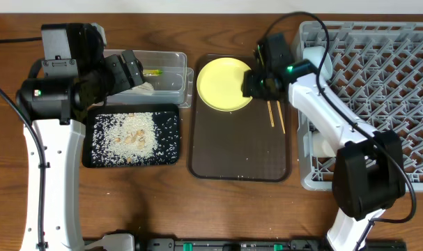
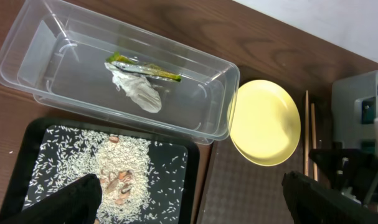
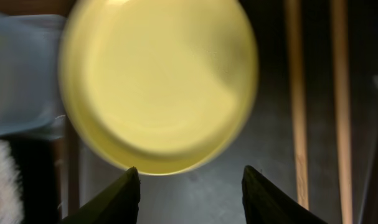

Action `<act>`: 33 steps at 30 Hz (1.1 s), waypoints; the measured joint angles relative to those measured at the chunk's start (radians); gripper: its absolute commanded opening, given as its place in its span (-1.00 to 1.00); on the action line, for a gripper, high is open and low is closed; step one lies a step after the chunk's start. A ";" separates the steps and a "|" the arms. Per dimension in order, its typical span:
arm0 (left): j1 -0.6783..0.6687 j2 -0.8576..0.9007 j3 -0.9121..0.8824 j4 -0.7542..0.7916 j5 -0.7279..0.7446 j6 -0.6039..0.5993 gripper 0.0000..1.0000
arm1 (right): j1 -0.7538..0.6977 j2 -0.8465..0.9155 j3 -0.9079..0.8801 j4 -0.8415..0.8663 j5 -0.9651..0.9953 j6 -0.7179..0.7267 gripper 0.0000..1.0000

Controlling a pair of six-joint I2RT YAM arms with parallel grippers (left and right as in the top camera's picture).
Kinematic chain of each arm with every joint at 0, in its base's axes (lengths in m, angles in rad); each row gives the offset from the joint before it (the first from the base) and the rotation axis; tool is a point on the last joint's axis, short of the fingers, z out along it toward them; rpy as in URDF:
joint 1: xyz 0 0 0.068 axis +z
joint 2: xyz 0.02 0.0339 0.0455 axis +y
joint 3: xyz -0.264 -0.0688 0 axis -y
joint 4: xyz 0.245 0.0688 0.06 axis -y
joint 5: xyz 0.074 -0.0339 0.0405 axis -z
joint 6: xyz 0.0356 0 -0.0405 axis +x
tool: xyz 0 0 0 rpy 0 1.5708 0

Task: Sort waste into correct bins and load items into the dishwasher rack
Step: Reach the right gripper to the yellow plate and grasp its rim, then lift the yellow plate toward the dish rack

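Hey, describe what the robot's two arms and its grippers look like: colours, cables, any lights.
Both arms have white tubular links joined by chunky black joint housings. The left arm and right arm each show a small green light and trail a thin black cable. The left gripper and right gripper each have two plain black, wedge-shaped fingers.
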 measured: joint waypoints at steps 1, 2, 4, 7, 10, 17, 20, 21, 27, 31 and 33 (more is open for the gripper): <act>0.000 0.000 0.000 0.000 0.000 0.000 0.91 | 0.004 0.000 -0.016 0.007 0.019 0.027 -0.03; 0.000 0.000 0.000 0.000 0.000 0.000 0.92 | 0.011 0.000 -0.035 0.018 0.045 0.055 -0.03; 0.000 0.000 0.000 0.000 0.000 0.000 0.91 | 0.030 0.000 -0.061 0.032 0.091 0.103 -0.02; 0.000 0.000 0.000 0.000 0.000 0.000 0.91 | 0.058 0.007 -0.072 0.044 0.147 0.155 -0.02; 0.000 0.000 0.000 0.000 0.000 0.000 0.91 | 0.073 0.035 -0.072 0.078 0.174 0.185 -0.06; 0.000 0.000 0.000 0.000 0.000 0.000 0.91 | 0.074 0.145 -0.072 0.100 0.175 0.237 -0.42; 0.000 0.000 0.000 0.000 0.000 0.000 0.92 | 0.074 0.144 -0.071 0.097 0.165 0.245 -0.83; 0.000 0.000 0.000 0.000 0.000 0.000 0.91 | 0.074 0.144 -0.071 0.092 0.165 0.255 -0.97; 0.000 0.000 0.000 0.000 0.000 0.000 0.91 | 0.071 0.142 -0.048 0.032 0.153 0.266 -0.98; 0.000 0.000 0.000 0.000 0.000 0.000 0.91 | 0.058 0.132 -0.011 -0.042 0.145 0.225 -0.98; 0.000 0.000 0.000 0.000 0.000 0.000 0.91 | 0.041 0.105 0.010 -0.064 0.144 0.180 -0.98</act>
